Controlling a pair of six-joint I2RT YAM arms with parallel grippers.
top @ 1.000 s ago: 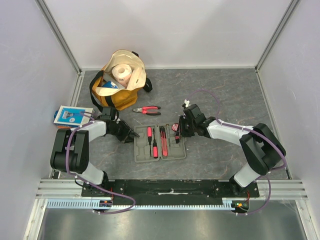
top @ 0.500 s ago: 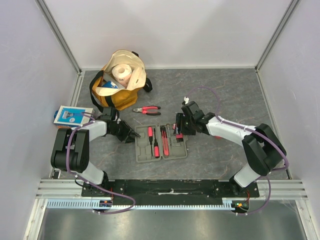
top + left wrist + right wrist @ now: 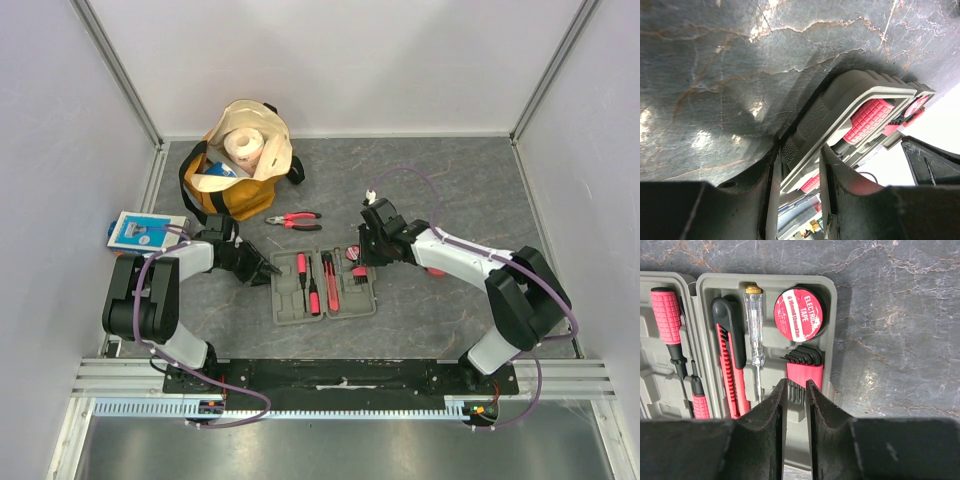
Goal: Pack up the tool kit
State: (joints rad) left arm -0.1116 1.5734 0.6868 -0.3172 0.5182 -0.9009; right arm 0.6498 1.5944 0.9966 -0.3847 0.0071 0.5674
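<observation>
Left wrist — left tool (image 3: 799,159), clamped on case (image 3: 832,102)

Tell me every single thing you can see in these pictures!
case: one, grey, open flat mid-table
screwdrivers: two, red and black, case's left half
knife: one, red and black, case's right half
tester: one, clear with a brass cap, beside the knife
tape: one roll, black with a red label, case's far right corner
hex keys: one set, black in a red holder, just below the tape
pliers: one, red and black, on the table behind the case
bag: one, tan and yellow, far left
paper roll: one, pale, in the bag
packet: one, blue and white, left edge
table: one, dark grey
left gripper: black, clamped on the case's left edge
right gripper: black, over the hex keys, jaws nearly together
</observation>
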